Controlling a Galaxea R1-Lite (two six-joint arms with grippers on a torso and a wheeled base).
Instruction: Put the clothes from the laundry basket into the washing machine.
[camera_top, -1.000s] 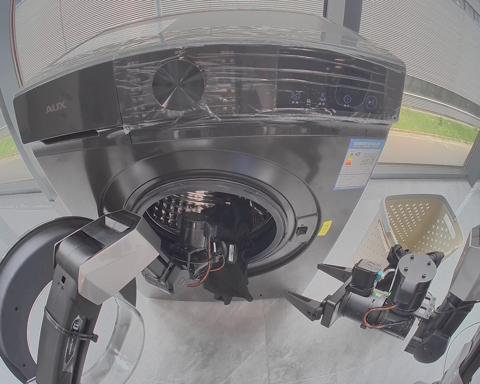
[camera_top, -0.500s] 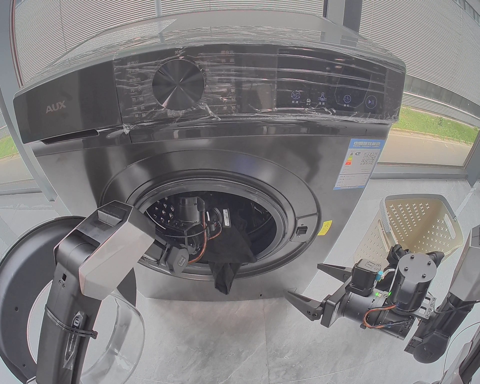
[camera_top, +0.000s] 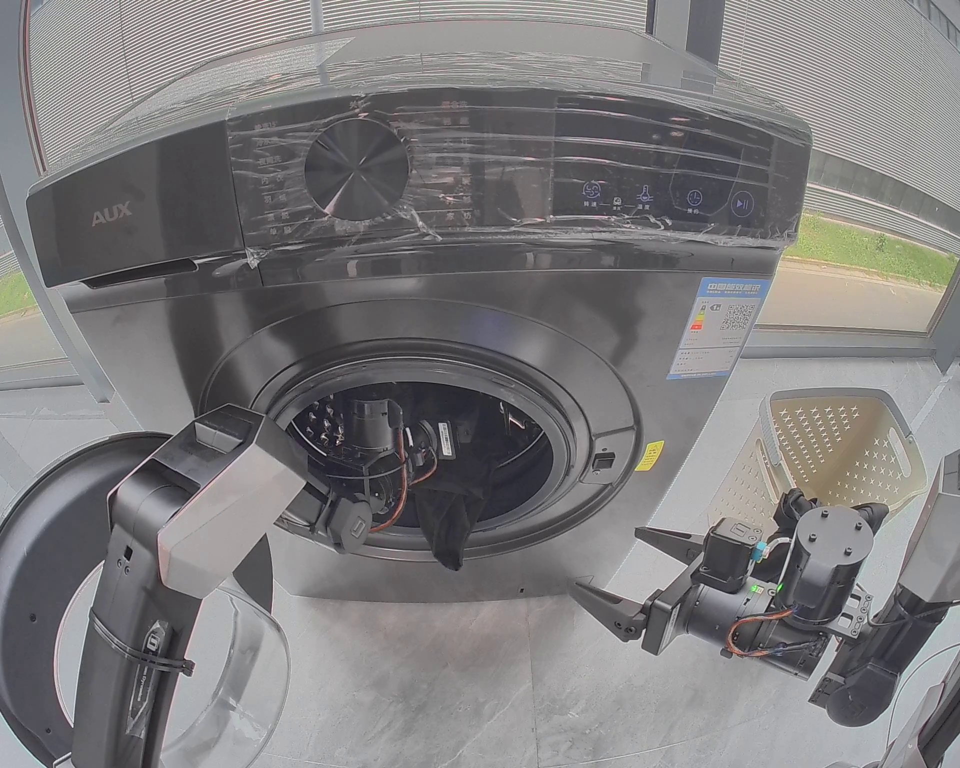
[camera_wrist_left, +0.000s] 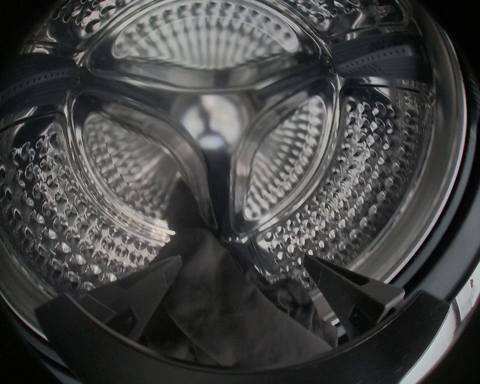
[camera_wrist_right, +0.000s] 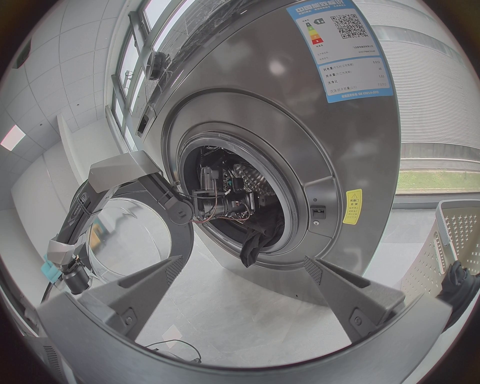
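1. Since a second ago, the left gripper (camera_wrist_left: 242, 260) has gone from the mouth of the washing machine (camera_top: 420, 300) deeper into the drum (camera_wrist_left: 350, 165). The hanging tail of the dark garment (camera_top: 450, 510) has shortened, drawn up toward the lower rim. The right arm is unchanged and the head camera has not shifted.
2. Left gripper: jaws stand apart. In the left wrist view the garment lies loose on the drum floor between them and is not clamped.
3. Garment position: mostly inside the drum. One tail is draped over the lower rim of the opening and hangs down outside the front panel.
4. Right gripper (camera_top: 608, 562): jaws apart, nothing held. It hangs above the floor between the machine and the laundry basket (camera_top: 840, 440).
5. Basket: on the floor to the right of the machine, standing upright with its open top facing up. The visible inner wall is bare. Its lower part is hidden behind the right arm, so I cannot tell whether any clothes remain.
6. The door (camera_top: 40, 560) is swung open to the left.
7. Judgement: this garment's transfer is nearly done, with the release apparently made inside the drum. What is left is to tuck the hanging tail past the rim, withdraw the left arm, and check the basket's hidden part for further items.
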